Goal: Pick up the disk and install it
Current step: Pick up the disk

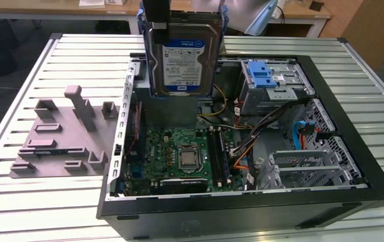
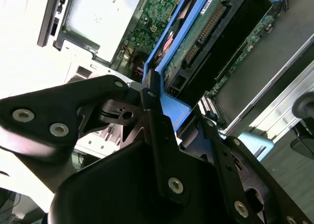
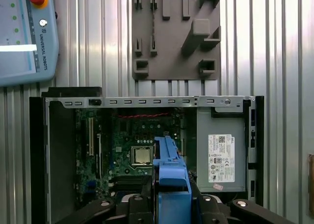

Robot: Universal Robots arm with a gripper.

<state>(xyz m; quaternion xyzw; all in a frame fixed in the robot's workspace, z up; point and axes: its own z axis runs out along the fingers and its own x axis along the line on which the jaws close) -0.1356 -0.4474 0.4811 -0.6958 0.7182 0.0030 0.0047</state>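
Observation:
The disk [image 1: 181, 58], a silver hard drive with a blue-and-white label in a blue plastic bracket, hangs upright above the far side of the open computer case [image 1: 245, 206]. My gripper [image 1: 171, 20] is shut on its upper end. In the second wrist view the black fingers [image 2: 153, 116] clamp the blue bracket, and the disk [image 2: 194, 35] shows its green circuit board. In the first wrist view the disk [image 3: 170, 172] appears edge-on over the motherboard [image 3: 140, 145], with the gripper [image 3: 170, 204] around it.
A silver drive cage with a blue latch [image 1: 269, 75] sits inside the case at the exterior view's right. A grey power supply box [image 3: 221, 150] lies in the case. A grey fixture plate [image 1: 64, 136] rests on the slatted table beside the case. A teach pendant [image 3: 24, 33] lies on the table.

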